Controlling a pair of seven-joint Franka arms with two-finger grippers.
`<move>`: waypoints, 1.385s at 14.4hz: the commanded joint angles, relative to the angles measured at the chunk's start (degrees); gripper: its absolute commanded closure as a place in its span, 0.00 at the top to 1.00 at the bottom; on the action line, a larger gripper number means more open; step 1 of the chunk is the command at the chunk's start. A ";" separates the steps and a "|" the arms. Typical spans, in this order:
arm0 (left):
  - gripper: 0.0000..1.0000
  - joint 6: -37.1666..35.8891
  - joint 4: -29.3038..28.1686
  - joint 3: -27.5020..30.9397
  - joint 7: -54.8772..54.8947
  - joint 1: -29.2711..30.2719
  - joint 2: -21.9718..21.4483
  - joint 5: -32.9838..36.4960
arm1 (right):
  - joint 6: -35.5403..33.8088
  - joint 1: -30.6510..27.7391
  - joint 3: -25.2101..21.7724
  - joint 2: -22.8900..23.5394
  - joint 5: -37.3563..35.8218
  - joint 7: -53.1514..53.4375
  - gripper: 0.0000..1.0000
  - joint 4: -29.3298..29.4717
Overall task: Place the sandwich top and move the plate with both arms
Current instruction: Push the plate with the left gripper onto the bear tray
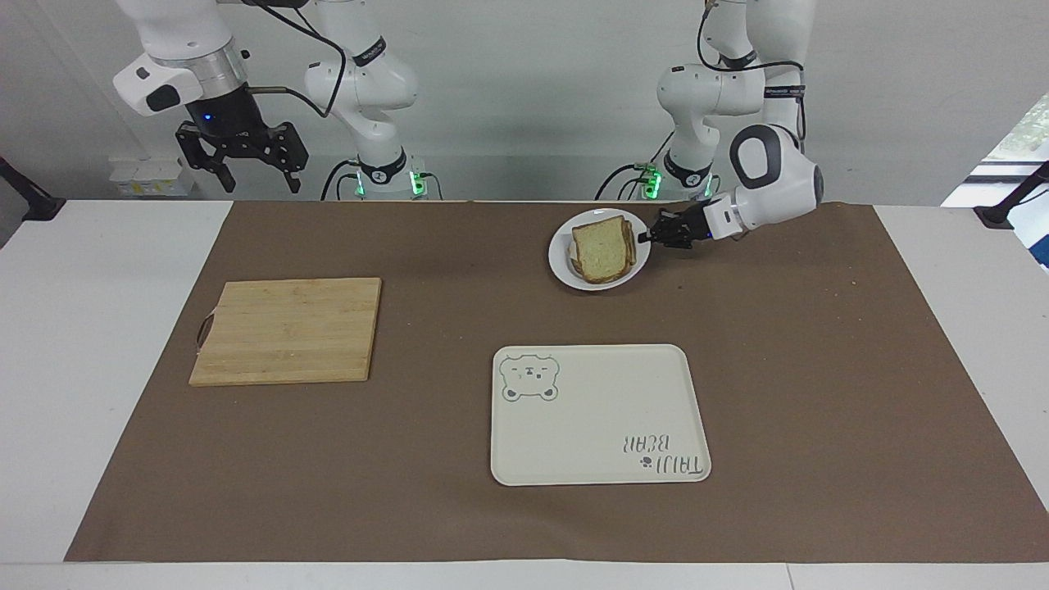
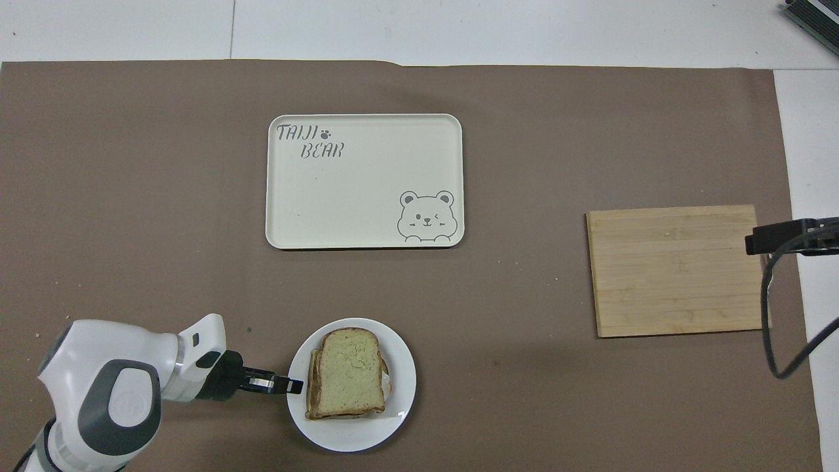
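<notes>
On the desk, we find the plate near the robots' edge, toward the left arm's end, nearer to the robots than the bear tray. The sandwich top already lies on the stack on that plate, so we judge the step in hand to be the plate move.

The left pincer lies low and nearly level, pressed together on the plate's rim on the side toward the left arm's end. The plate looks slightly tipped, which suggests that edge is raised. We should keep the plate as level as the one-sided pinch allows and move slowly, or the loose slices may slide. The tray appears the likely destination, though nothing in view confirms it.

The right pincer waits, spread wide, up in the air over the edge of the desk nearest the robots, at the right arm's end by the cutting board. We should bring it in before any long carry.

We cannot make out how deep the rim sits between the fingertips. The overhead view cuts off most of the right arm. The slices under the top are largely covered.
</notes>
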 commanded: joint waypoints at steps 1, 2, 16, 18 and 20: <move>0.00 -7.29 8.72 -0.32 1.98 4.62 5.55 -3.48 | -0.61 -0.61 -0.12 -0.55 0.50 -0.73 1.00 -0.23; 0.00 -7.39 10.66 -0.32 1.98 4.89 6.87 -5.58 | -0.53 0.09 -1.08 -0.47 0.50 -0.73 1.00 -0.23; 0.00 17.46 37.39 -3.92 -1.36 0.41 33.24 -22.04 | -0.26 2.91 -4.25 -0.64 0.42 -0.90 1.00 -0.58; 0.00 21.86 37.92 -5.85 -1.36 0.32 34.82 -22.21 | -0.35 2.74 -4.16 -0.64 1.12 -0.99 1.00 -0.49; 0.00 22.76 38.54 -6.91 -1.36 0.32 35.88 -22.21 | -0.35 2.82 -3.99 -0.64 1.21 -0.99 1.00 -0.49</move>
